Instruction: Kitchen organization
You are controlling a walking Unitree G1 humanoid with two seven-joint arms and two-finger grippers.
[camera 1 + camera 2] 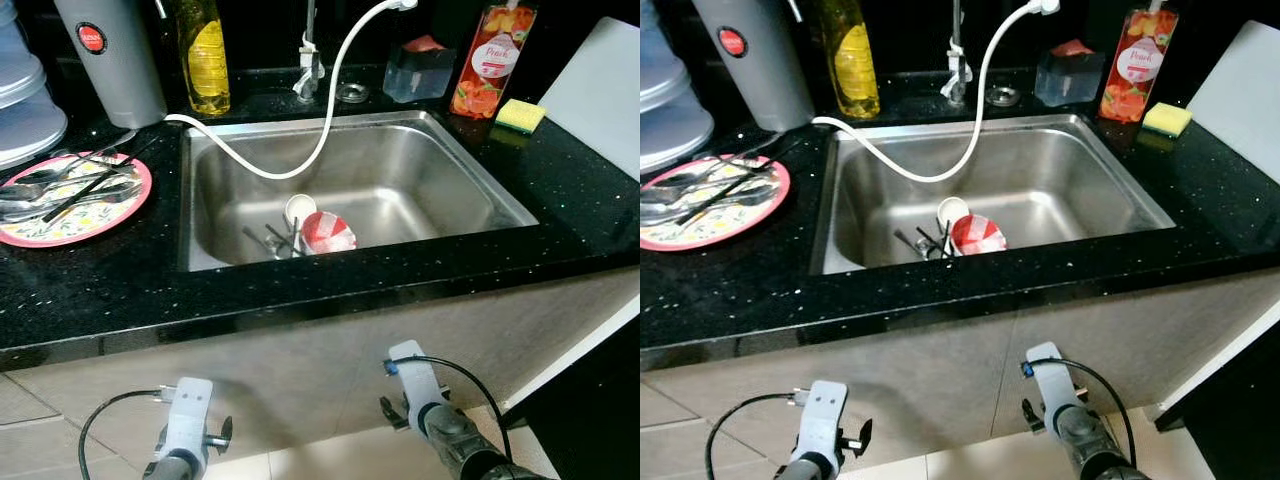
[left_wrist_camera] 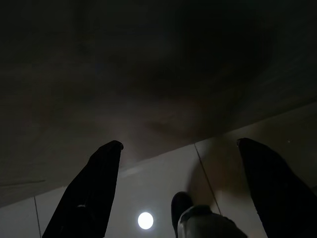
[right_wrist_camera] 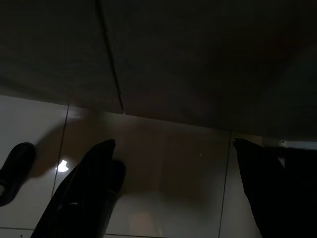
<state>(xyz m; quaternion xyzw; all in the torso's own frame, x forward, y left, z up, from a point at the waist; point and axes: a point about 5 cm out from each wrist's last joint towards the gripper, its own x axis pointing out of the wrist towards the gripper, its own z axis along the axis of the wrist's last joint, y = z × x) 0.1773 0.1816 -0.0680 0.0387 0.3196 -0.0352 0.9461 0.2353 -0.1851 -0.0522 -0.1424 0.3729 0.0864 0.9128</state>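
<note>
Red-and-white cup (image 1: 327, 232) on its side in sink (image 1: 470, 170), at 12 o'clock above both grippers. Right gripper (image 3: 173, 188) nearer; left gripper (image 2: 181, 191) alongside. Both hanging low, fingers spread, holding nothing.

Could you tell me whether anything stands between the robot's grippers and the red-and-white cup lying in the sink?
Yes. Both arms hang low in front of the cabinet, below the black counter edge, so the counter's front lip and the sink's near wall lie between them and the red-and-white cup. A white hose also drapes into the basin just behind the cup.

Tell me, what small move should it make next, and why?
Probably raise the right gripper toward the sink. Both grippers hang open below the black counter, the left gripper too, while a red-and-white cup and utensils lie in the basin.
</note>
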